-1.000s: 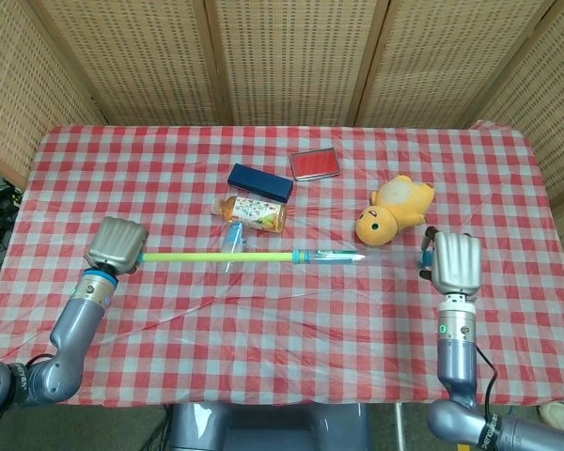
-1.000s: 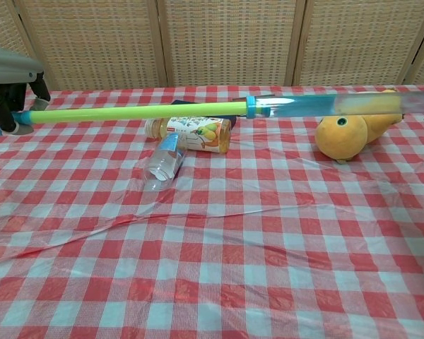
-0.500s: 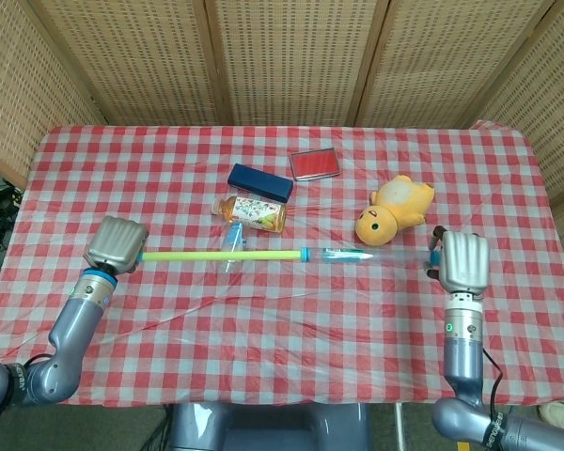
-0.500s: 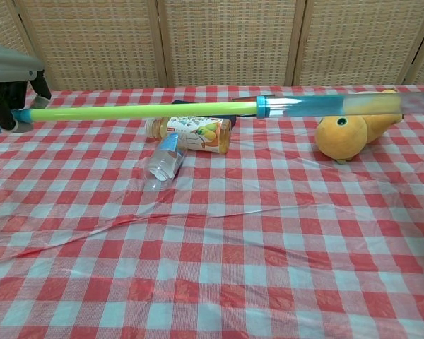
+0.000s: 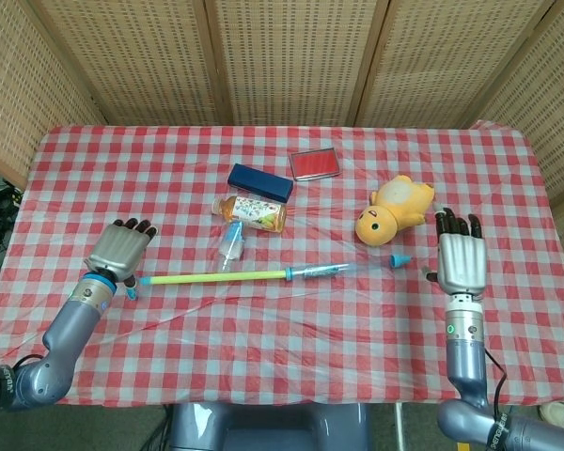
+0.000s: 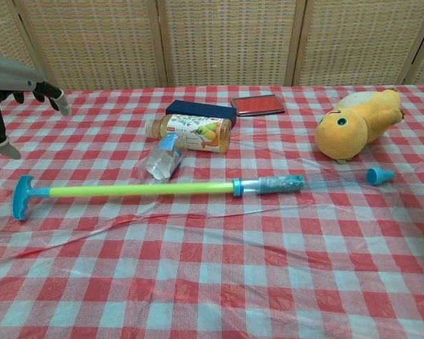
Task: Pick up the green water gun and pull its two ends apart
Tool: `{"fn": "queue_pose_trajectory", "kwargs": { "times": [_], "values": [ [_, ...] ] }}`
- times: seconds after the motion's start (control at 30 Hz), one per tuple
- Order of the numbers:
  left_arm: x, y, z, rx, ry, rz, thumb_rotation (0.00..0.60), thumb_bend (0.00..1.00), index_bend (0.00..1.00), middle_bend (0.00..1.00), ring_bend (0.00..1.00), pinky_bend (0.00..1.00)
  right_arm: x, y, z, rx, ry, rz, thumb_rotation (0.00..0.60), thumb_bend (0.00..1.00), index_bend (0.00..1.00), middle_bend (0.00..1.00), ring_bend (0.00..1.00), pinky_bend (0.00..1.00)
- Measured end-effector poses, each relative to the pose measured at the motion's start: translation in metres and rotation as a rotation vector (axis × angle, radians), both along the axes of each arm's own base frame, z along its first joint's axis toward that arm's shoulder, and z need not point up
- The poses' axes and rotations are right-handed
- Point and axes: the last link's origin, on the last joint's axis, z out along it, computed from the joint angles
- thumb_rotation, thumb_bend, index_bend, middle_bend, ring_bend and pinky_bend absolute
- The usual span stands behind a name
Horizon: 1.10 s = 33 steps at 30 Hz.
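Now the green water gun (image 5: 263, 275) lies flat on the checkered surface (image 5: 291, 329), stretched out long between the two robot hands and held by neither. Its blue T-handle (image 6: 21, 197) sits just beside the left robot hand (image 5: 122, 250), whose fingers are spread apart and hold nothing. Its blue nozzle tip (image 5: 400, 260) lies near the right robot hand (image 5: 459, 262), also released with fingers extended flat. The clear barrel (image 6: 290, 185) runs from a blue collar toward that tip.

Beyond the water gun, away from both robot hands, a small clear plastic bottle (image 6: 162, 158) lies on its side, touching or nearly touching a juice bottle (image 5: 251, 211); the chest view does not settle which. Behind these are a dark blue box (image 5: 260, 181) and a red case (image 5: 315, 163). A yellow plush toy (image 5: 395, 209) lies near the right robot hand, just past the nozzle tip.
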Motion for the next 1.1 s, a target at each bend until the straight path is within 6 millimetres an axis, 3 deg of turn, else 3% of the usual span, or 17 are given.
{"fn": "queue_pose_trajectory", "kwargs": {
  "times": [0.23,0.47,0.6,0.73,0.97,1.1],
  "values": [
    [-0.004,0.001,0.002,0.037,-0.054,-0.011,0.6,0.15,0.15,0.06,0.06,0.13,-0.005,0.004,-0.002,0.005,-0.024,0.004,0.6,0.22,0.05,0.2,0.21,0.15],
    [-0.012,-0.007,0.005,0.108,-0.178,-0.082,0.6,0.15,0.11,0.0,0.0,0.0,-0.011,0.017,0.002,0.003,-0.083,0.048,0.6,0.2,0.03,0.02,0.01,0.06],
    [-0.023,-0.022,0.008,0.166,-0.236,-0.162,0.6,0.15,0.05,0.0,0.0,0.0,-0.017,0.03,0.003,0.026,-0.134,0.102,0.6,0.16,0.0,0.0,0.0,0.0],
    [-0.046,-0.051,0.01,0.244,-0.292,-0.23,0.6,0.15,0.0,0.0,0.0,0.0,-0.03,0.051,0.002,0.06,-0.171,0.187,0.6,0.14,0.0,0.0,0.0,0.0],
    [-0.105,-0.127,0.001,0.321,-0.321,-0.212,0.6,0.14,0.0,0.0,0.0,0.0,-0.067,0.09,0.004,0.099,-0.153,0.291,0.6,0.14,0.0,0.0,0.0,0.0],
    [-0.12,-0.153,0.003,0.35,-0.275,-0.221,0.6,0.14,0.0,0.0,0.0,0.0,-0.085,0.119,0.007,0.135,-0.107,0.289,0.6,0.14,0.0,0.0,0.0,0.0]
  ]
}}
